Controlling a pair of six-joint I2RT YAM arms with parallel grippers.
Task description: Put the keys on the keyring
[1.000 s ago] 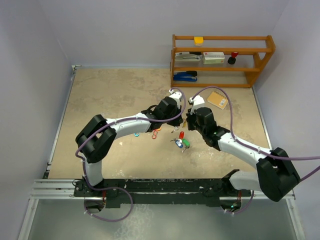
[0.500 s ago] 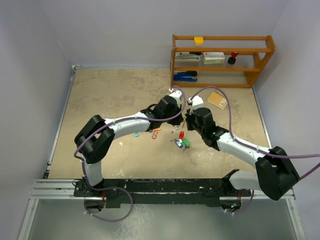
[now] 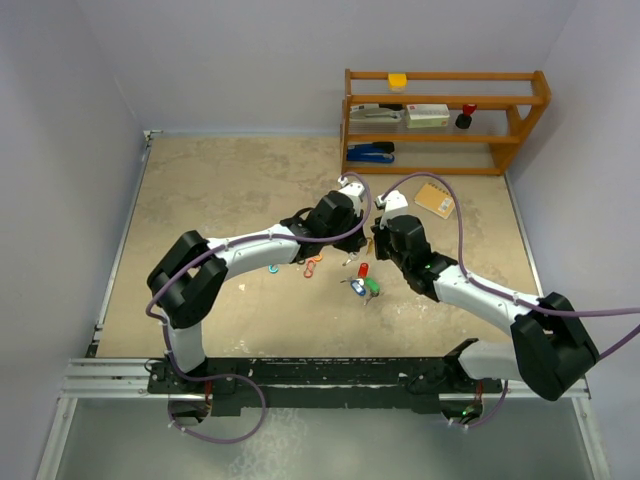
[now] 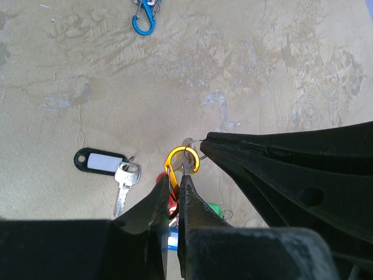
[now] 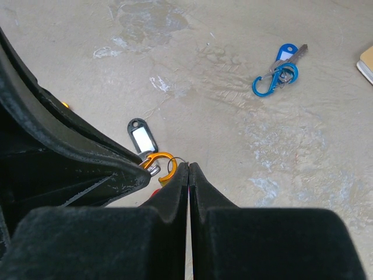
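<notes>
Two robot arms meet over the middle of a beige table [image 3: 220, 200], seen from above, with their wrists nearly touching. The left gripper [image 4: 176, 178] is closed narrowly on the lower end of an orange S-shaped clip [image 4: 178, 150] and holds it off the table. The right gripper [image 5: 188, 166] has its fingers pressed fully together. Its tips sit right at the clip's open hook, against a thin metal ring [image 4: 188, 142]; whether they actually pinch that ring cannot be told.

Directly below the two grippers lies a loose cluster of keys [image 3: 363, 282] with red, blue and green tags. A black-and-white tagged key [image 4: 104, 161] lies flat on the table just beside them. Farther off, a blue-tagged key [image 5: 287, 53] hangs on a blue S-shaped clip [image 5: 273, 79], also lying on the table. A wooden shelf [image 3: 445, 100] stands at the far right, with a small notepad [image 3: 435, 200] in front of it.
</notes>
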